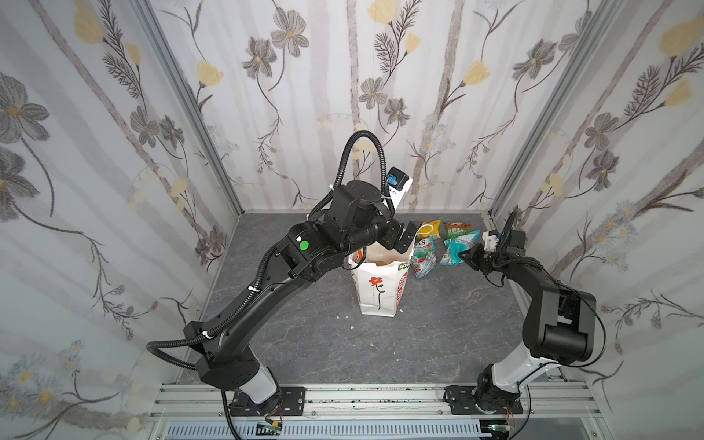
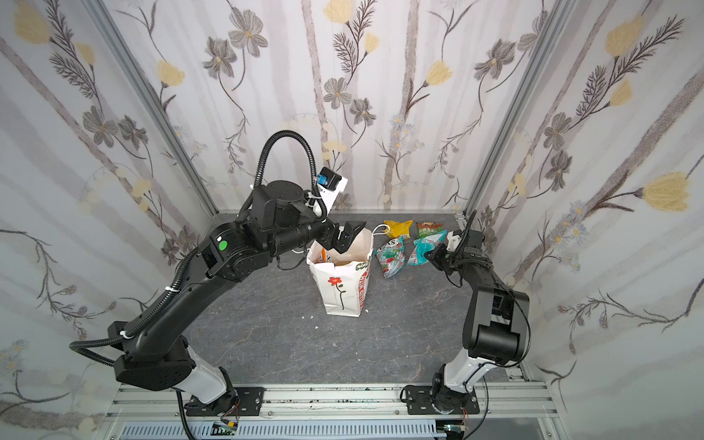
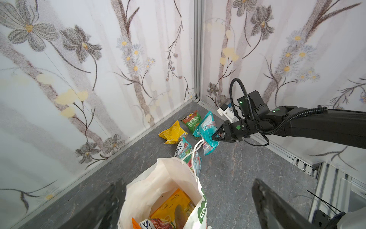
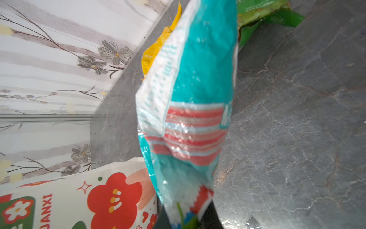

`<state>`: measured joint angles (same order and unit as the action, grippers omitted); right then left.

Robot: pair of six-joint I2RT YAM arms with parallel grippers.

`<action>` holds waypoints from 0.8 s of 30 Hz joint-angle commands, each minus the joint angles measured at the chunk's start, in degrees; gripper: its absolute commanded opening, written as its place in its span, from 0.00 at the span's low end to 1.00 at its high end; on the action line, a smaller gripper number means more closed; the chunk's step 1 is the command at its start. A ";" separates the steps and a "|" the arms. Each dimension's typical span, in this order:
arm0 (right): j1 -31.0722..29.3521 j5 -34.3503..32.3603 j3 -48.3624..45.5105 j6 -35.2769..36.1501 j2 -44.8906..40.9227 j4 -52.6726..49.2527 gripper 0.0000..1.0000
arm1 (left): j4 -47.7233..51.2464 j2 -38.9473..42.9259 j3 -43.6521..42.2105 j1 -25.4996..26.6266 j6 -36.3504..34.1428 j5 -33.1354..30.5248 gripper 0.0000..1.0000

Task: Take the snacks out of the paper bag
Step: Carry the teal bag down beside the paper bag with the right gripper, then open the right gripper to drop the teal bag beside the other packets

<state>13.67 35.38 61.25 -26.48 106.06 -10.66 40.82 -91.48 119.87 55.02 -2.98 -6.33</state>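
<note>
Left gripper [image 1: 407, 239]: I am hovering it just over the mouth of the paper bag [image 1: 379, 293], jaws standing wide apart and gripping nothing. In the left wrist view its two dark fingers [image 3: 107, 204] are framing the bag's open top.

Paper bag: it is standing upright near the middle of the grey tabletop [image 1: 304, 343], red flower facing the front edge. One white cord handle [image 3: 196, 148] is drooping over the far rim toward the loose snacks. Inside, an orange packet [image 3: 170, 204] is leaning against the inner wall and more wrappers [image 3: 156, 223] are lying beneath it.

Right gripper [image 1: 463, 254]: I am clamping it on a teal packet [image 1: 450, 257], to the right of the bag and apart from it. In the right wrist view this packet is filling the middle of the frame, crinkled, with red stripes showing. Whether it is resting on the tabletop or hanging clear, I cannot tell.

Already out and lying toward the back wall: a yellow packet [image 1: 430, 228] and a green-and-red packet [image 1: 455, 228], side by side. The green-and-red packet is lying just behind the one I am gripping. A white, green and red packet [image 1: 424, 261] is lying just beside the bag's right side
</note>
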 commanded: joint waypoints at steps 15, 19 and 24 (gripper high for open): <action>-0.75 -0.22 3.61 6.09 10.28 -3.33 0.24 | 1.81 -3.56 4.64 0.05 1.07 -5.52 1.00; -0.75 -3.76 3.77 5.83 9.59 -4.48 0.43 | 2.33 -3.88 5.19 -0.01 1.27 -5.78 1.00; -0.75 -11.78 4.59 5.91 6.76 -7.76 0.74 | 2.59 -4.05 5.37 -0.01 1.46 -6.28 1.00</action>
<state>12.91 29.26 64.95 -21.37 114.59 -17.26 43.33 -95.33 124.68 55.02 -1.54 -11.55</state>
